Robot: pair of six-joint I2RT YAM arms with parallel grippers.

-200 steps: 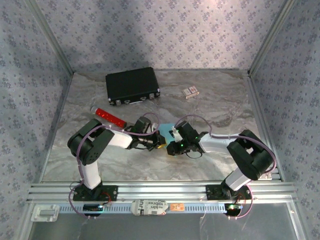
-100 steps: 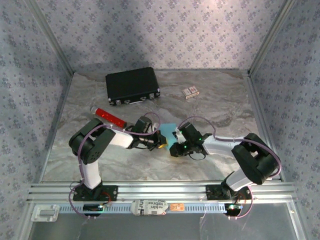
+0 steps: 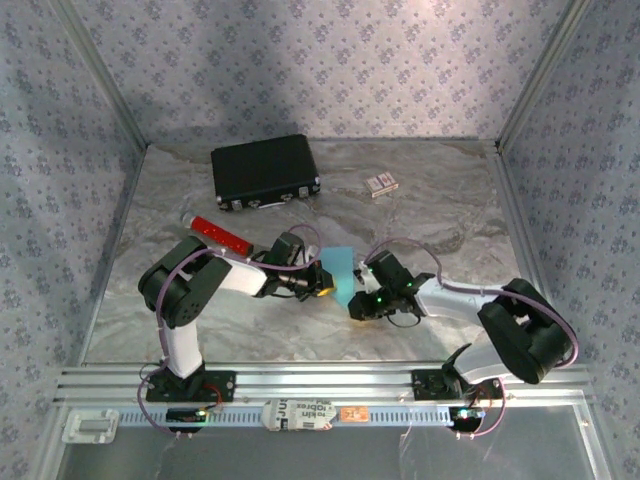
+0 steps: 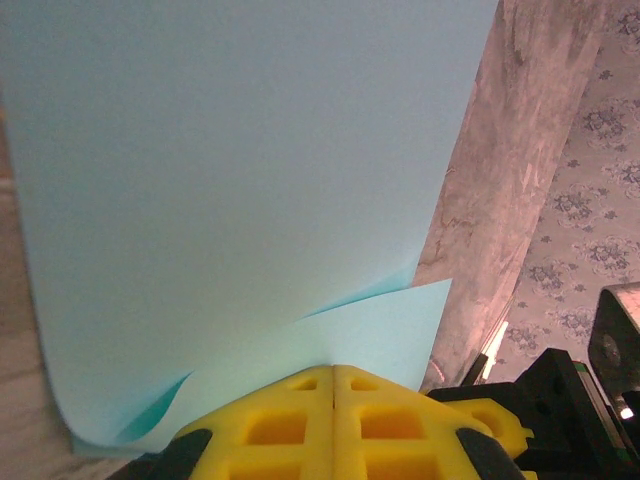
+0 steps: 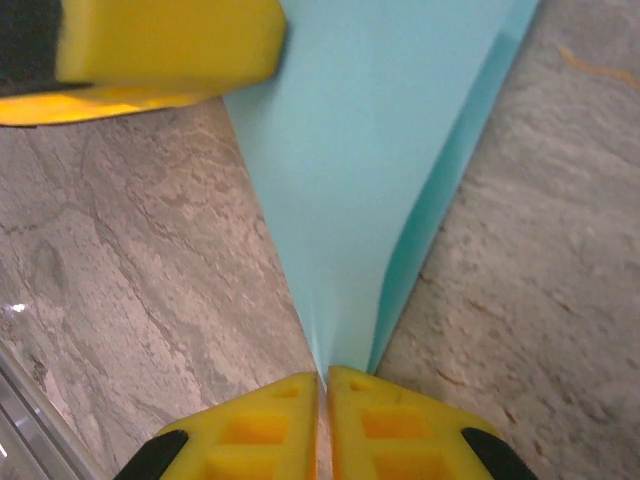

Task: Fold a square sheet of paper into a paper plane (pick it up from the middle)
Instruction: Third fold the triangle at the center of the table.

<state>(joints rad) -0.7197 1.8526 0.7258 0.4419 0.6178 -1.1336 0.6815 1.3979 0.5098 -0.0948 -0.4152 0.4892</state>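
Cyan-blue across the left wrist view: a thin square sheet of paper (image 4: 250, 180), curled at its lower left corner, a second layer peeking out at lower right. Clamped at the near edge by the yellow-padded left gripper (image 4: 333, 378), fully closed on it.

Seen from the right wrist as a narrowing wedge instead, its tip between the right gripper's slightly parted fingers over the grey marbled table (image 5: 150, 260), with one yellow left finger (image 5: 160, 50) at upper left.

Shown from above between both grippers, near the table's middle. Takes in also a black hard case (image 3: 265, 172) at back left, a red tube (image 3: 220, 232) near the left elbow, and a small patterned card box (image 3: 380, 184) further back.

Reaches right with the left arm, elbow folded high. Reaches left with the right arm, stretched low along the table, wrists nearly meeting.
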